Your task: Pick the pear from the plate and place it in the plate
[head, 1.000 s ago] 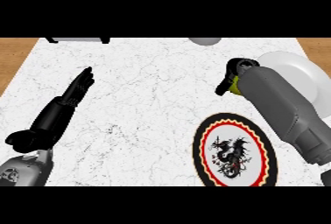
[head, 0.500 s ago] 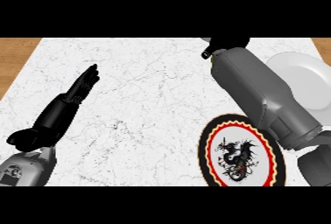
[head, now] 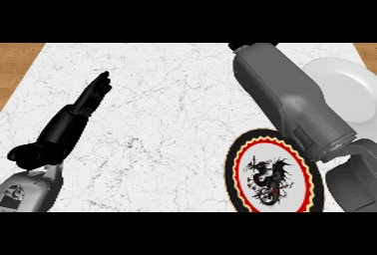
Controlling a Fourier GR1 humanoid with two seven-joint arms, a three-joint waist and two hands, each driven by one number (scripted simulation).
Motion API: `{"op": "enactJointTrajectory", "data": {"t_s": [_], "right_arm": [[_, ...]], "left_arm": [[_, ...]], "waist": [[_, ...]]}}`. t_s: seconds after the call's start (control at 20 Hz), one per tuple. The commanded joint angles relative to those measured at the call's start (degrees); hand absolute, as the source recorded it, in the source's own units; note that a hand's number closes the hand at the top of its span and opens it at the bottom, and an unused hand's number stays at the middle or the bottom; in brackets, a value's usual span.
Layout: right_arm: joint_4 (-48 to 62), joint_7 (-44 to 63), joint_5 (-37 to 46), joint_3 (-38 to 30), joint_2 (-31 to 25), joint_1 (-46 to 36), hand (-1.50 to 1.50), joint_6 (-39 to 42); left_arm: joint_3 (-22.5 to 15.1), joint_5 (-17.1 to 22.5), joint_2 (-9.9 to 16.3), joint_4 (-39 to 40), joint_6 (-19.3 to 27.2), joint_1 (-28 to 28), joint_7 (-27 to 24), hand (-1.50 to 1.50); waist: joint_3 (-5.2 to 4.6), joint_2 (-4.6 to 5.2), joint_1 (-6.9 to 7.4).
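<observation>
The white plate (head: 347,94) lies at the right edge, partly behind my right forearm. A black-rimmed plate with a red ring and a dragon picture (head: 271,173) sits at the lower right. No pear shows in the head view. My right forearm runs up to the top of the picture, where only a black sliver of my right hand (head: 237,46) shows. At the left, my left hand (head: 90,97) rests open on the counter with its fingers (head: 100,82) straight and pointing away, holding nothing.
The white marble counter (head: 169,124) fills the middle. Brown wood (head: 16,64) shows past its left edge and at the far right corner.
My right arm has swung up and to the left, carrying its hand to the picture's top edge. The yellow-green pear seen at that hand a second ago no longer shows.
</observation>
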Motion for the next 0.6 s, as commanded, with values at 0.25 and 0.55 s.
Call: {"op": "enactJointTrajectory", "data": {"t_s": [0.25,0.55], "right_arm": [[7.4,11.8,3.7,-0.9,-0.4,0.1,1.5,-12.1],[8.6,3.5,2.8,-3.7,-7.3,3.0,1.5,-19.8]], "left_arm": [[1.8,0.3,0.3,-0.3,-0.1,-1.0,0.9,0.0],[0.2,-0.5,-1.4,-2.9,0.7,1.8,1.1,0.0]], "waist": [[0.1,-0.05,-1.08],[0.17,-0.11,-0.95]]}}
